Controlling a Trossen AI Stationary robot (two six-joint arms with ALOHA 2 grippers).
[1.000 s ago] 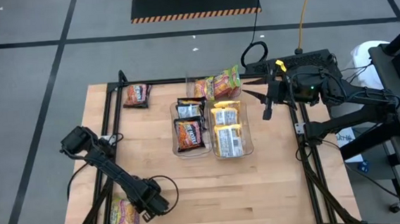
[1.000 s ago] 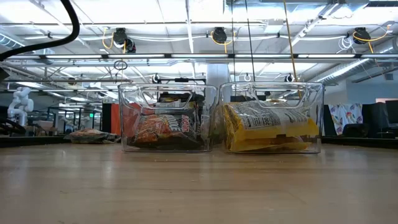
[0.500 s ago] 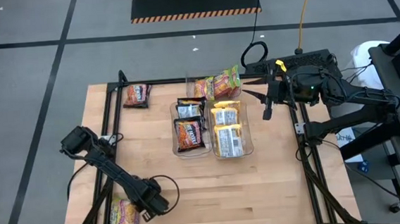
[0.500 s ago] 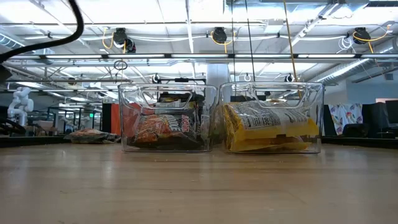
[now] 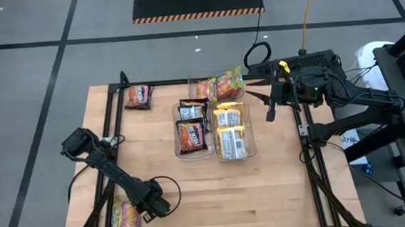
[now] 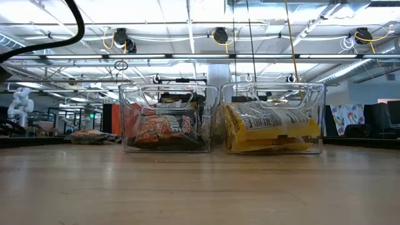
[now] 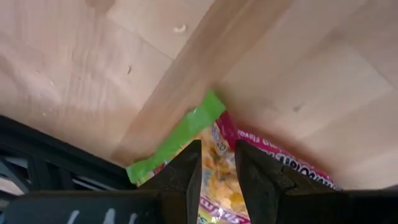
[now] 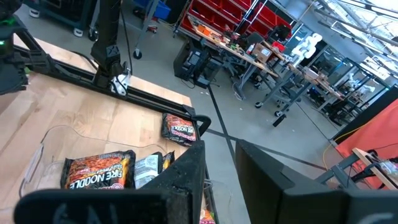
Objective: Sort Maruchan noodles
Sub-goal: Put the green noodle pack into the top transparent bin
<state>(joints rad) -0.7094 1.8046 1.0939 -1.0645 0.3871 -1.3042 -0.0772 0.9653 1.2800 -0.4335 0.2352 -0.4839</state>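
Left hand point(image 5: 146, 212) hangs low at the near left corner of the worktop point(image 5: 278, 172), its fingers point(image 7: 183, 171) a narrow gap apart, right over a pink-green noodle packet point(image 5: 124, 219) but not holding it. Right hand point(image 5: 267, 103) waits beside the three clear bins point(image 5: 216, 150), holding nothing, fingers a narrow gap apart. Brown packets point(image 5: 192, 136) and yellow packets point(image 5: 233, 136) lie in two of the bins, more packets point(image 5: 221, 87) in the third just behind them, and one brown packet point(image 5: 138, 96) well apart from them.

Bare table point(image 5: 279, 187) before bins point(image 5: 213, 130)
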